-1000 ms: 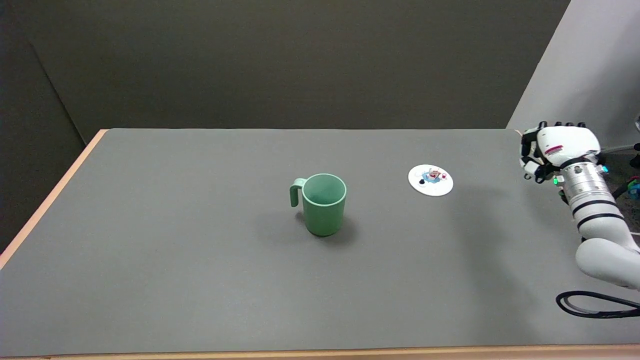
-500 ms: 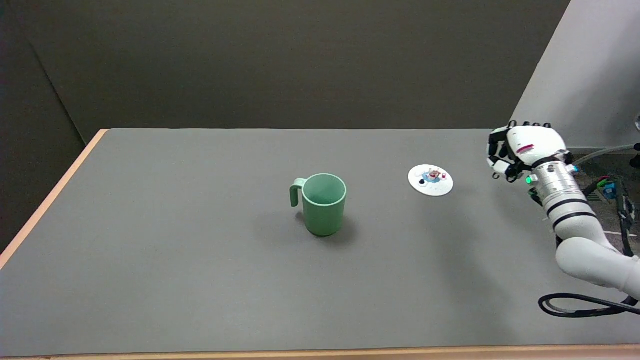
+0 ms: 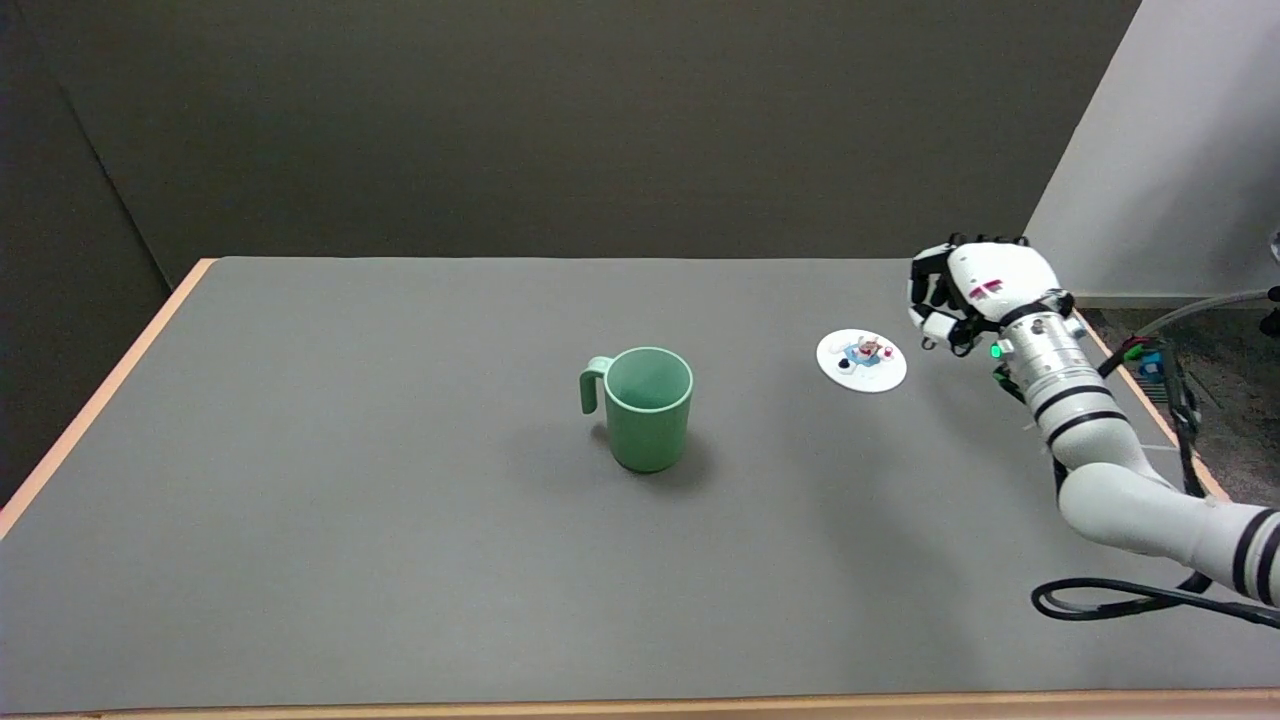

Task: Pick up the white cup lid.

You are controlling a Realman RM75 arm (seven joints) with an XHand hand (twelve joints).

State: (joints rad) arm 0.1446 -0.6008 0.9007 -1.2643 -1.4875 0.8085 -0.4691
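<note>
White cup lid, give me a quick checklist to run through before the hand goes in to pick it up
1. White cup lid in view, lying flat on the table: ok.
2. Nothing on or against the lid: ok; the green mug stands well apart to its left.
3. Right hand holds nothing: ok.
4. Fingers spread enough to take the lid: not ok; they look curled in.
5. Hand over the lid: not ok; it is off to the lid's right.
6. Hand's height above the table: cannot tell from this one view.

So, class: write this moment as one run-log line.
phase: approach | right hand: above table, right of white cup lid, holding nothing, no contact | lid: flat on table | green mug: upright, untouched
</note>
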